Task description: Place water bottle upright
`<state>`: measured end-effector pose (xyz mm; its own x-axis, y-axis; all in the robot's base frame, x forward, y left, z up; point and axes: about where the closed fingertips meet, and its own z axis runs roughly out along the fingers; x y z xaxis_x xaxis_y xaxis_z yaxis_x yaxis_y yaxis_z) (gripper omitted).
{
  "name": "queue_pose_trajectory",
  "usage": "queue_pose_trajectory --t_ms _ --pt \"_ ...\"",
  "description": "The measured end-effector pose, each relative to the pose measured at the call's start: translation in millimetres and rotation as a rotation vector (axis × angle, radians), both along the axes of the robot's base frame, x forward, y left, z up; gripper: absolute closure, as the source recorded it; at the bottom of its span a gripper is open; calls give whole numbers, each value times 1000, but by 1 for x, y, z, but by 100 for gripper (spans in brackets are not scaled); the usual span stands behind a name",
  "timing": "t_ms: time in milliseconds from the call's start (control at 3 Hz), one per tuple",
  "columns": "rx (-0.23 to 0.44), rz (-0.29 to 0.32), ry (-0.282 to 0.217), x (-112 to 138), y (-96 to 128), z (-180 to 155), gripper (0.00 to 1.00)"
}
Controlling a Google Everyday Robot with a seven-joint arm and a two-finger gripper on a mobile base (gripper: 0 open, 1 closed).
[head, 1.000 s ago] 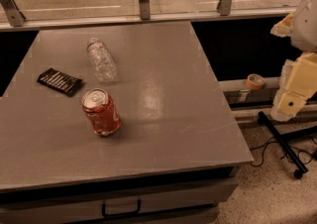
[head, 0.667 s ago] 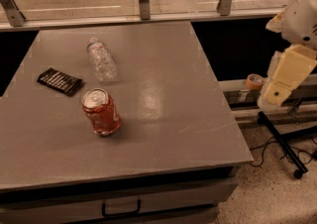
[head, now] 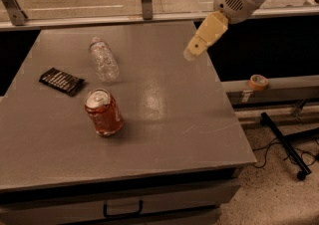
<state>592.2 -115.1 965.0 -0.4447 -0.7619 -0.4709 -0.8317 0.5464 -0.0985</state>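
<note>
A grey table (head: 164,119) is seen from above. The gripper (head: 191,53) is held over its far right edge, nothing gripped; open or closed cannot be told. The water bottle (head: 103,59) is laid flat far left, behind a red can (head: 103,113) and a dark packet (head: 62,80).

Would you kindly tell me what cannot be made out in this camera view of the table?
Camera view:
Beige gripper, above the grey table's right rear edge: the arm behind it is cut off by the top edge.
Clear crinkly plastic water bottle, lying on its side: label wording too small to read.
Red soda can: side printing illegible.
Flat black packet: print too small.
</note>
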Motion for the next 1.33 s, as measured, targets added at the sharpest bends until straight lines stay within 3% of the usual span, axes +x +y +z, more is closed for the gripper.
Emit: queue_pose_trajectory --t_ms 333,667,1000,1333 --pt "45 -116 -7 62 43 -11 0" --pt "75 -181 26 68 58 -14 0" --pt "75 -182 26 68 58 -14 0" --pt "92 -240 41 73 63 -16 0"
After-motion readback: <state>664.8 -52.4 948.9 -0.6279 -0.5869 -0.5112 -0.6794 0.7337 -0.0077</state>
